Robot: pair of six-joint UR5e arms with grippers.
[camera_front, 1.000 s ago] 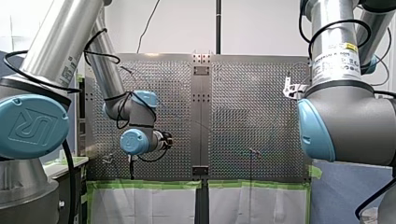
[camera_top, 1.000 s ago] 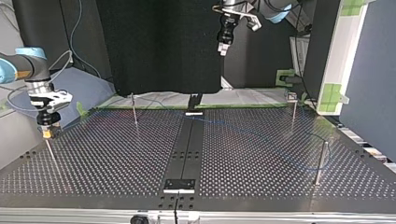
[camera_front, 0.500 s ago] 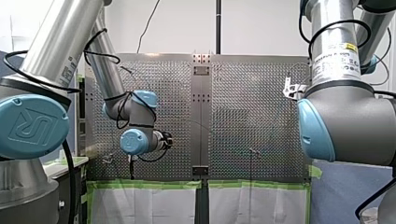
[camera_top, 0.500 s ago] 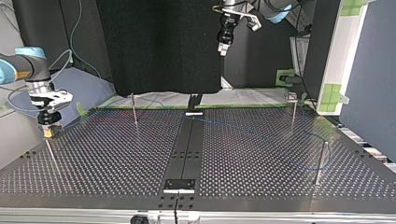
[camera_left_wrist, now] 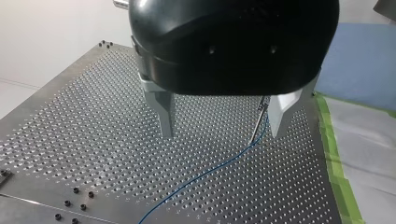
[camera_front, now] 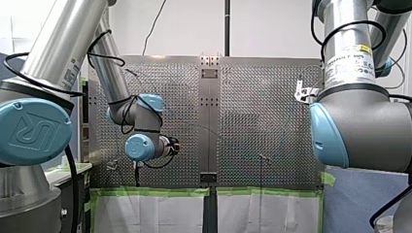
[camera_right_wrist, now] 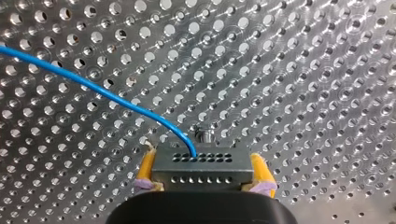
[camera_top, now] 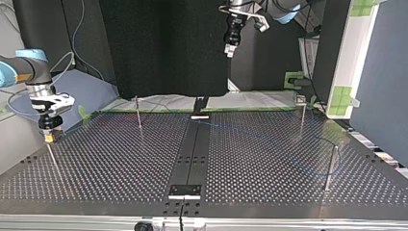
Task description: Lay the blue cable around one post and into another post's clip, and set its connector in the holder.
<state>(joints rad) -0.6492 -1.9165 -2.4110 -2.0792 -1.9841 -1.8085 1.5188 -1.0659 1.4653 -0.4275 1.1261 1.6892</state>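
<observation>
Nothing has moved that I can find since one second ago; the front and top views look the same, so I take this as a pause.

My right gripper (camera_right_wrist: pixel 202 161) is pinching the grey connector (camera_right_wrist: pixel 224 176) between its yellow pads (camera_right_wrist: pixel 147 170), one pad on each short end, so that the face with the small holes is left free. The blue cable (camera_right_wrist: pixel 107 95) comes out of the middle of this face, bends at once and runs away low over the table (camera_right_wrist: pixel 303 70). Just ahead of the connector stands the top of a post (camera_right_wrist: pixel 201 136). In the top view this gripper hangs near the table's edge at that view's left, directly over the same thin post. I think the connector is held there, low and level, to be set down; whether the holder is at this post I cannot tell.

Further out, the cable crosses the table and seems to turn around the near post (camera_top: pixel 329 166) by the edge at the top view's right, so this part of the route looks done to me.

My left gripper (camera_left_wrist: pixel 220 133) hangs high above the table, its fingers (camera_left_wrist: pixel 163 114) spread wide and holding nothing. Under it stands the corner post (camera_left_wrist: pixel 258 125), beside the taped edge, and the cable passes its foot. I judge that the cable is not yet in a clip, and that the spread fingers are ready for it.
</observation>
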